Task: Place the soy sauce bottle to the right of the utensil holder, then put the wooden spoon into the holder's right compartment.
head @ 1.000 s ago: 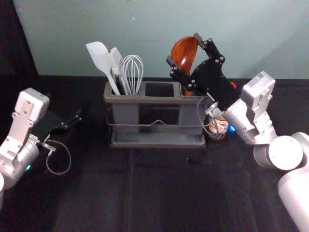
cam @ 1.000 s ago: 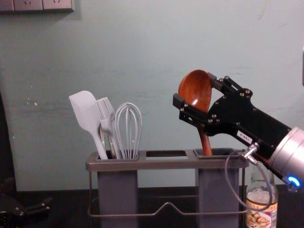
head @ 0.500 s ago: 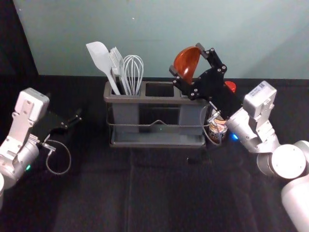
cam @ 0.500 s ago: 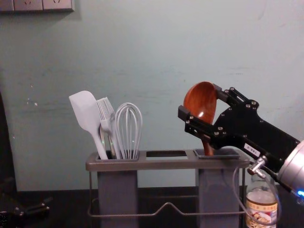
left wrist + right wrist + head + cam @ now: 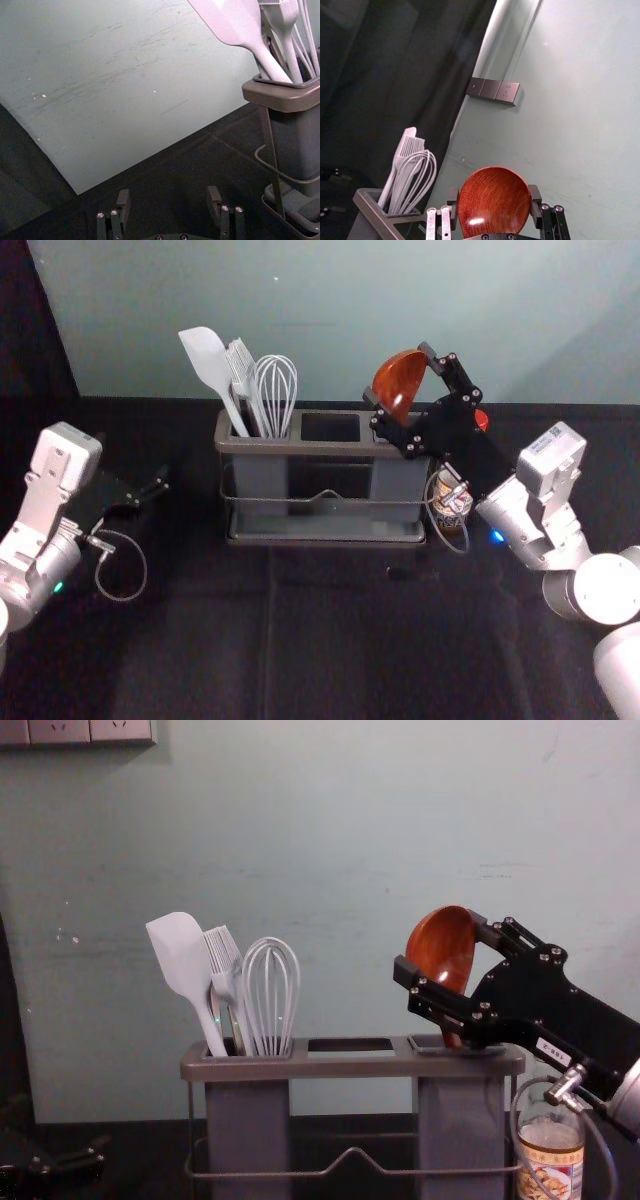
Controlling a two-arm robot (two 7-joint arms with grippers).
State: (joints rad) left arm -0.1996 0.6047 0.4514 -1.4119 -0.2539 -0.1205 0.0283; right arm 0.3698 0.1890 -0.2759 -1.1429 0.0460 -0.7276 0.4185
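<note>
Presently, you are on spoon insertion. Right gripper [image 5: 443, 950], fingers parted to bowl width, grips the reddish-brown wooden spoon [image 5: 495, 200], handle in the grey plastic holder's right compartment [image 5: 460, 1110]. Labelled glass soy sauce bottle [image 5: 550, 1155] stands just right. Left gripper [image 5: 169, 197]: idle at left, wide apart, empty. Next, probably: lower straight, then release.

Spatula [image 5: 178, 955], brush [image 5: 222, 952], whisk [image 5: 271, 952] bunched together — socket panel [image 5: 75, 730] on wall [image 5: 340, 840].

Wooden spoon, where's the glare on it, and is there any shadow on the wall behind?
Right wrist view: a bright glint low in the bowl of the wooden spoon; head view: soft diagonal shading on the wall, toward the right.
</note>
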